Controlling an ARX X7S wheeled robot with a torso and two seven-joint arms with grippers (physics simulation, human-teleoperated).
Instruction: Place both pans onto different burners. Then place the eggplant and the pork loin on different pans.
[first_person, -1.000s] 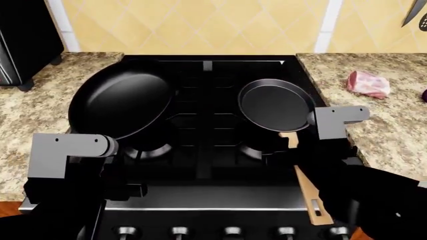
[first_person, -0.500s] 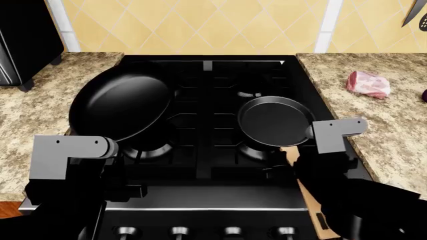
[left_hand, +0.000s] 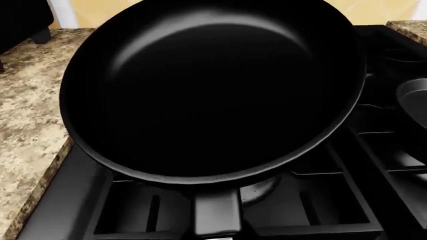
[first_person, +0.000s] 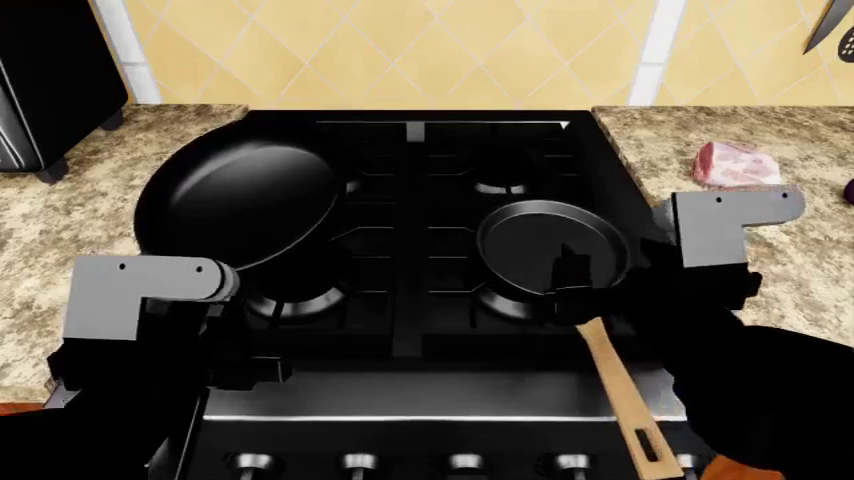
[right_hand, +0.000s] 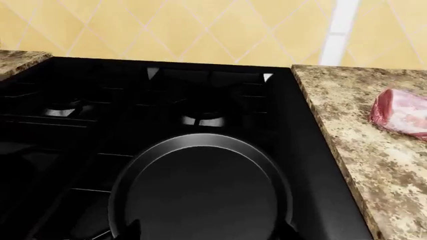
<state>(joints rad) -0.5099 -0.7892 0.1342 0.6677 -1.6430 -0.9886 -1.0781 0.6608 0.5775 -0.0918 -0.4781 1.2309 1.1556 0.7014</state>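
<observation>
The deep black pan (first_person: 240, 205) hangs tilted over the stove's left side, and it fills the left wrist view (left_hand: 207, 90). My left gripper (first_person: 254, 335) is shut on its black handle (left_hand: 217, 215); the jaws are hidden. The shallow pan (first_person: 554, 245) lies on the front right burner (first_person: 514, 300), its wooden handle (first_person: 617, 385) pointing toward me. My right gripper (right_hand: 210, 231) is open, its fingertips (right_hand: 133, 227) wide apart at the pan's (right_hand: 203, 192) near rim. The pork loin (first_person: 737, 165) lies on the right counter, also in the right wrist view (right_hand: 403, 112). The eggplant (first_person: 850, 190) shows as a sliver at the frame's right edge.
Granite counters (first_person: 67, 220) flank the black stove. The back right burner (first_person: 501, 185) and front left burner (first_person: 300, 300) show under the grates. A black appliance (first_person: 40, 80) stands at the back left. Knobs (first_person: 360, 462) line the stove front. Utensils (first_person: 827, 30) hang top right.
The shallow pan came forward from the back right burner to the front right burner. My right gripper let go of its wooden handle and the arm shifted right. The deep pan barely moved.
</observation>
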